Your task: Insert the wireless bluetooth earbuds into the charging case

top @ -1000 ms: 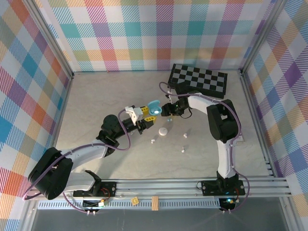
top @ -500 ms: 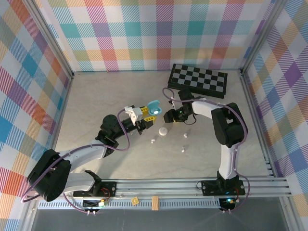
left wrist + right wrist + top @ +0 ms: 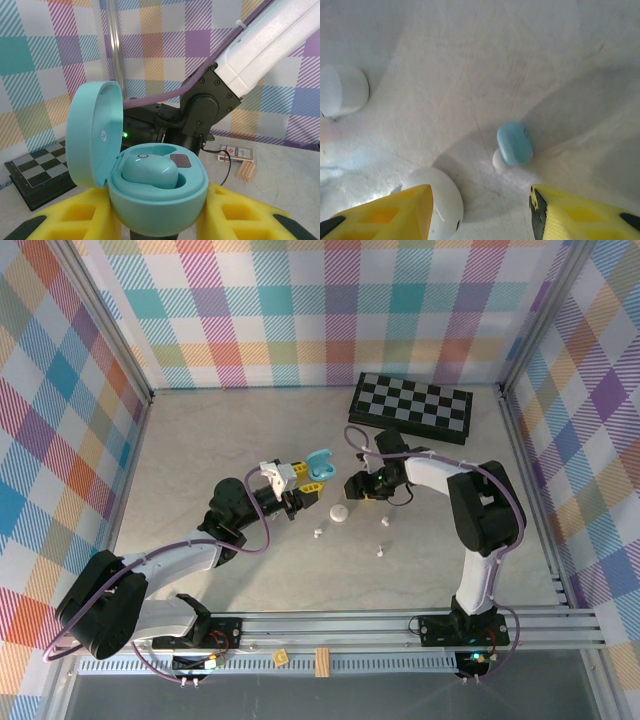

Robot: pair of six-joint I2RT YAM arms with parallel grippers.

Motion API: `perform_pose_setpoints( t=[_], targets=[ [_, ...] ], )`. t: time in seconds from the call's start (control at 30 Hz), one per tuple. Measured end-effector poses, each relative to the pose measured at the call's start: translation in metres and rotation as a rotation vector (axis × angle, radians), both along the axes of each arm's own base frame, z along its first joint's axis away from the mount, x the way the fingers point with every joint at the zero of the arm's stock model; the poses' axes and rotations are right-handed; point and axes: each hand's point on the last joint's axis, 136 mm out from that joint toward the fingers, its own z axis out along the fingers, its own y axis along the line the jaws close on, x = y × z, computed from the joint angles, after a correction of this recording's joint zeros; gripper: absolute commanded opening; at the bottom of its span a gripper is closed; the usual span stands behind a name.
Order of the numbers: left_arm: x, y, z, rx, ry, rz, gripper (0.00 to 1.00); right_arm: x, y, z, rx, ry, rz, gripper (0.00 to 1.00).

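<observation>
Above the tabletop (image 3: 470, 60), left end effector (image 3: 157, 220) holds the charging case (image 3: 157, 192) open-side up for loading; right end effector (image 3: 480, 210), jaws apart, overhangs 1 earbud (image 3: 514, 143).

Honestly, nothing here is actually readable. The closest thing is a tiny round stamp (image 3: 103, 135) inside the open lid of the teal charging case (image 3: 158, 197) in the left wrist view. It looks like a logo, but it's too small to make out. There's also a small printed box (image 3: 238, 152) lying flat further back on the right of that view, with some pattern or lettering on its face, way too blurry to read. No legible numbers, brand names or signs anywhere else.
</observation>
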Motion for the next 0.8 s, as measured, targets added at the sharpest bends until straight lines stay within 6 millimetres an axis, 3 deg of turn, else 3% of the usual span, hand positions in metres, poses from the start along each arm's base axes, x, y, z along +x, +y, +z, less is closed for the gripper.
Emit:
perform_pose_setpoints(
  t=[0.2,0.3,0.8],
  targets=[
    [-0.001,0.001,0.002,0.0,-0.005,0.001,0.36,0.033,0.011,0.0,0.024,-0.035,-0.023,0.53],
    [-0.003,0.002,0.004,-0.001,-0.007,0.001,0.36,0.031,0.012,-0.011,0.025,-0.006,-0.023,0.52],
    [-0.003,0.002,0.003,0.005,-0.005,0.001,0.36,0.019,0.013,-0.011,0.102,0.002,-0.013,0.45]
  ],
)
